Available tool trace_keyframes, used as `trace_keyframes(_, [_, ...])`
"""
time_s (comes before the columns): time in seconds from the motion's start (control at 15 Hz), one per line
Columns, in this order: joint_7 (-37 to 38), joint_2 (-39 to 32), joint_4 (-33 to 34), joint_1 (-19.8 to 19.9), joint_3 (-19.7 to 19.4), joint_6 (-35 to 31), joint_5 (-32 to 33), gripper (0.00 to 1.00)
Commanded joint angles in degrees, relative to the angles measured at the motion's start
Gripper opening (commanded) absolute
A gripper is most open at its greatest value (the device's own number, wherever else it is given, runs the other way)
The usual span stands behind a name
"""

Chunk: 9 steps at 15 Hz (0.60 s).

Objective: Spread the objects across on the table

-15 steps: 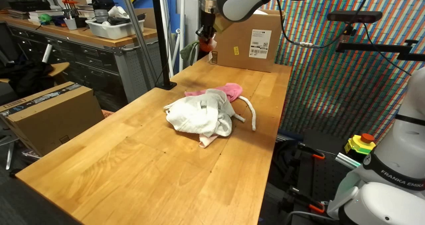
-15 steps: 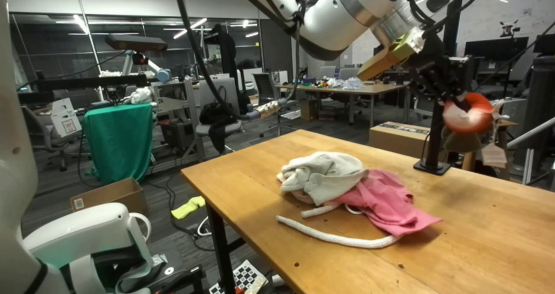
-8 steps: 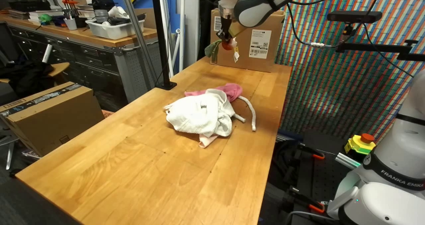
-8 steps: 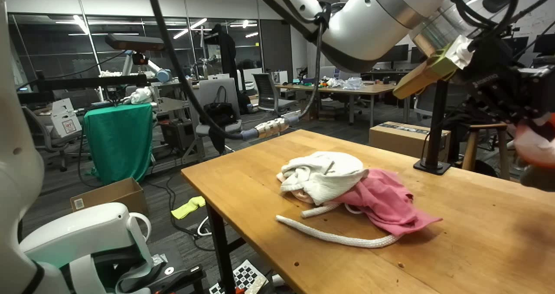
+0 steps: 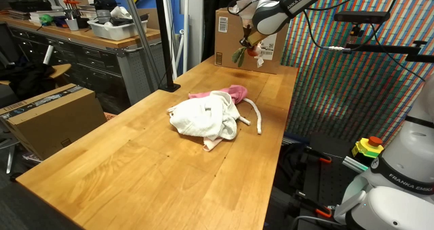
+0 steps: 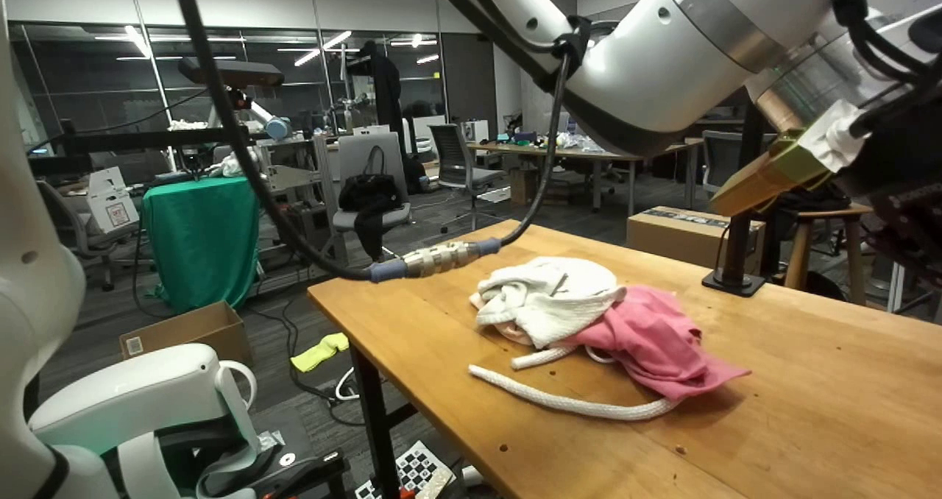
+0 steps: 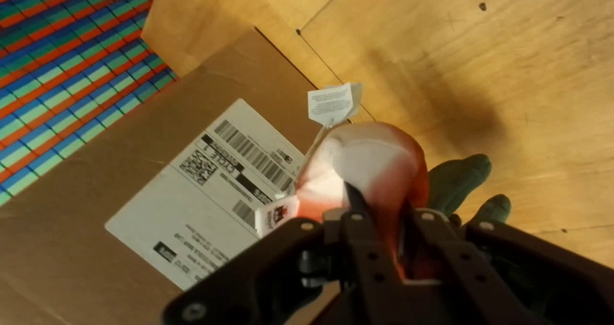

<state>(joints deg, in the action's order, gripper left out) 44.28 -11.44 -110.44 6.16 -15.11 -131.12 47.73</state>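
- Nearest in an exterior view: limp-looking white cloth [image 5: 193, 121] on the worktop [image 5: 142, 175]; we'd pinch a fold.
- Behind: pink cloth [image 5: 238, 93].
- Farther, above the worktop: our gripper [image 7: 382, 209] grasps the red toy [image 7: 379, 157], likely light, soft; we'd hold its body.

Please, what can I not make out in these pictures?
Wrist view: the lower part of the red toy, hidden behind the jaws.
Wrist view: the print on the upper white tag, too small.
In an exterior view: how the white cord runs on, hidden by the pink cloth; there too, the jaws' tips, cut off by the right edge.
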Motion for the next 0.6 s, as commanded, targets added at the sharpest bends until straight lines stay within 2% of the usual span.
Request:
trace_keyframes(0.0, [3.39, 2.56, -2.97, 0.91, -0.26, 2.66, 2.83, 0.10])
trace_keyframes(0.27, [6.13, 2.23, -3.76, 1.64, -0.21, 6.66, 4.74, 0.11])
trace_keyframes(0.33, [6.75, 2.17, -3.89, 1.78, -0.09, 7.47, 4.98, 0.39])
trace_keyframes(0.4, [7.25, 2.14, -3.99, 1.83, 0.05, 8.31, 5.03, 0.40])
trace_keyframes(0.53, [7.72, 2.25, -4.27, 1.82, 0.35, 8.86, 4.87, 0.54])
